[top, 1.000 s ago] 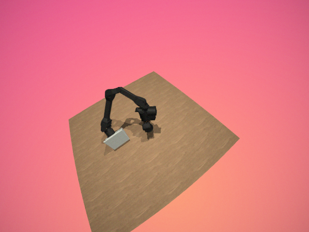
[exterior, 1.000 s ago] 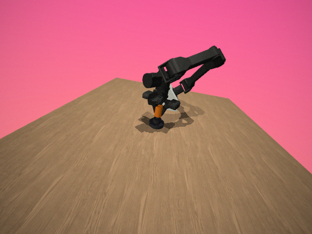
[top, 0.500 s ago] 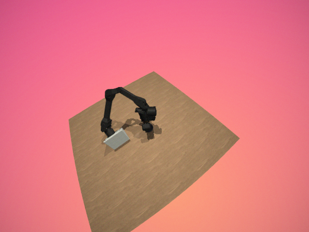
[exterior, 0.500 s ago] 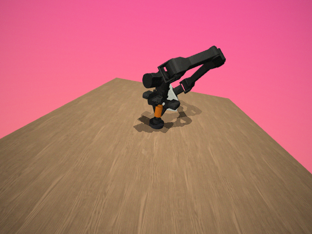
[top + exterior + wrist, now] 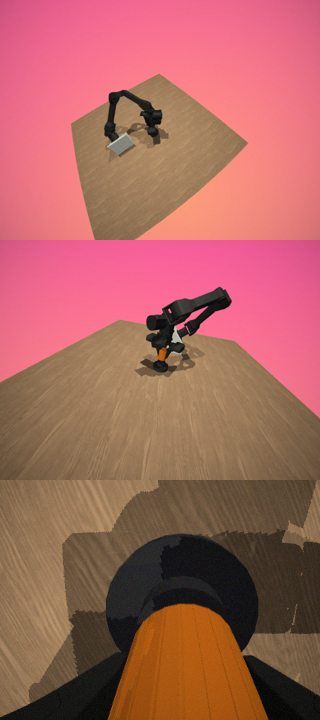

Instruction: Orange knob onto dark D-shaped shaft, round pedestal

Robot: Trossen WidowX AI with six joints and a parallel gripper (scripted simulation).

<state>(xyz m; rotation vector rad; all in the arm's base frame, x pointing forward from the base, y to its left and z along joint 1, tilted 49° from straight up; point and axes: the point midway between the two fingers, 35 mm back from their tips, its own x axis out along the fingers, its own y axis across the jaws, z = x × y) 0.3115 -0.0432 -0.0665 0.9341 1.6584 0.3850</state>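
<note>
My gripper (image 5: 162,351) is shut on the orange knob (image 5: 162,354) (image 5: 190,680), a ribbed upright cylinder. The knob stands directly over the dark round pedestal (image 5: 160,366) (image 5: 134,594) (image 5: 153,134) on the wooden table. In the wrist view the knob's lower end covers the middle of the pedestal, so the D-shaped shaft is hidden. In the exterior view the knob's bottom sits just above the pedestal's top; I cannot tell how far it is down on the shaft. In the top view the gripper body hides the knob.
The arm's grey base plate (image 5: 120,143) (image 5: 176,337) lies on the wooden table (image 5: 165,167) (image 5: 103,420) behind the pedestal. The arm arches from it over to the pedestal. Blocky shadows fall around the pedestal.
</note>
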